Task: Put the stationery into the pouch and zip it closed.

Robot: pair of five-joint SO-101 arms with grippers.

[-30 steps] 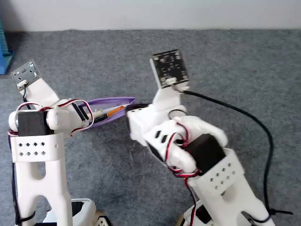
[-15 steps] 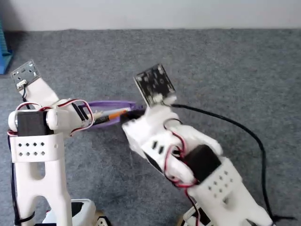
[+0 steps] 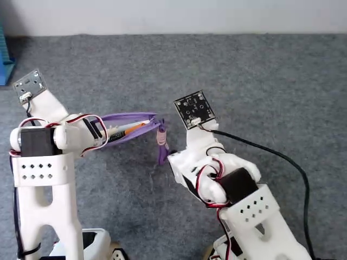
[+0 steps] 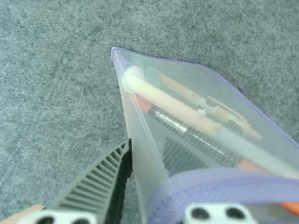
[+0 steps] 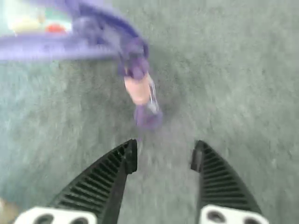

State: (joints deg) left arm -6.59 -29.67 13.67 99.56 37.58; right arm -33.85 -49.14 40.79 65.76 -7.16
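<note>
A purple-edged clear pouch (image 3: 130, 125), pens (image 4: 177, 105) inside, is held up above the grey table (image 3: 260, 81), one end clamped in the left gripper (image 4: 152, 179). The right gripper (image 5: 163, 151) hovers near the zip pull (image 5: 140, 88), fingers apart. It should pinch the pull squarely and draw straight along the zip.

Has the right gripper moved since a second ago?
Yes. The right gripper has backed away from the pouch, toward its own base, leaving the zip pull free.
</note>
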